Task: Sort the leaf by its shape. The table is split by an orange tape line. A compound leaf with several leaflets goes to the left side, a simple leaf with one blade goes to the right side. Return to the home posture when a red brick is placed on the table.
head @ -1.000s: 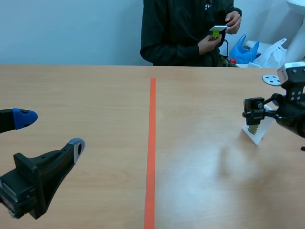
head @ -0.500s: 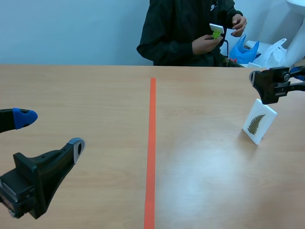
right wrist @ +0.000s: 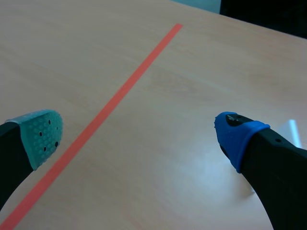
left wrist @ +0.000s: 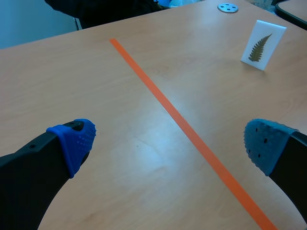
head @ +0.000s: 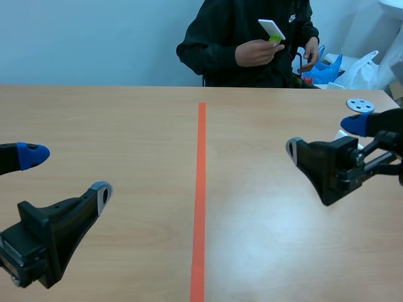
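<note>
White upright card with a dark fern leaf [left wrist: 262, 44] stood on the light wooden surface [left wrist: 96, 86], right of the orange tape line [left wrist: 182, 126]; left jaws and right jaws gaped, holding nothing; fern read compound to me, so I needed a square pinch on the card's edges, clear lift, upright set-down leftward.

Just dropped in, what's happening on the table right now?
Neither robot hand holds anything. The left hand and the right hand both sit low over the table, open, one on each side of the orange tape line. A white card with a fern leaf stands upright on the right side of the line, beyond the right hand. Across the table, a person holds another small white card up.
</note>
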Robot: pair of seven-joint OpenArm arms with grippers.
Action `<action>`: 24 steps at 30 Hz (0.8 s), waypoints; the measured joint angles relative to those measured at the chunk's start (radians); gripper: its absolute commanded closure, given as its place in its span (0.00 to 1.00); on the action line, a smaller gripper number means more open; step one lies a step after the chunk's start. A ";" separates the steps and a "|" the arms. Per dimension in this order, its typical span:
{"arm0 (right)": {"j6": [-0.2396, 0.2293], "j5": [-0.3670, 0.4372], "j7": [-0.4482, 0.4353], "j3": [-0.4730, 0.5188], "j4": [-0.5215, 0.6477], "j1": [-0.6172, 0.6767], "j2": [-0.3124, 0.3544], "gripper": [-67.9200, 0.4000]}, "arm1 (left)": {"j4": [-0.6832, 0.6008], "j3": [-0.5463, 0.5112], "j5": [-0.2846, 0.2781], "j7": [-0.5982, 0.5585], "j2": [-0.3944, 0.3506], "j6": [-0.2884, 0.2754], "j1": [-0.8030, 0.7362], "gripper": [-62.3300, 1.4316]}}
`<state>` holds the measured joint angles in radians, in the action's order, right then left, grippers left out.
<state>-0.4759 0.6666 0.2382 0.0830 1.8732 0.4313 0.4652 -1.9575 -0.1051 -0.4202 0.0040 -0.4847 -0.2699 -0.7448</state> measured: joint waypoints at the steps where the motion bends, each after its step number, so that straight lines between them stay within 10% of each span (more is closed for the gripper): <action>1: 0.000 0.000 0.000 0.000 0.021 0.024 -0.011 0.00 | 0.000 0.000 0.000 0.000 0.000 0.000 0.000 0.00; 24: 0.004 -0.042 0.007 0.000 0.127 0.148 -0.124 0.00 | 0.000 0.000 0.000 0.000 0.000 0.000 0.000 0.00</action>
<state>-0.4721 0.6247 0.2451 0.0830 2.0003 0.5793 0.3408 -1.9575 -0.1051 -0.4202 0.0040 -0.4847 -0.2699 -0.7448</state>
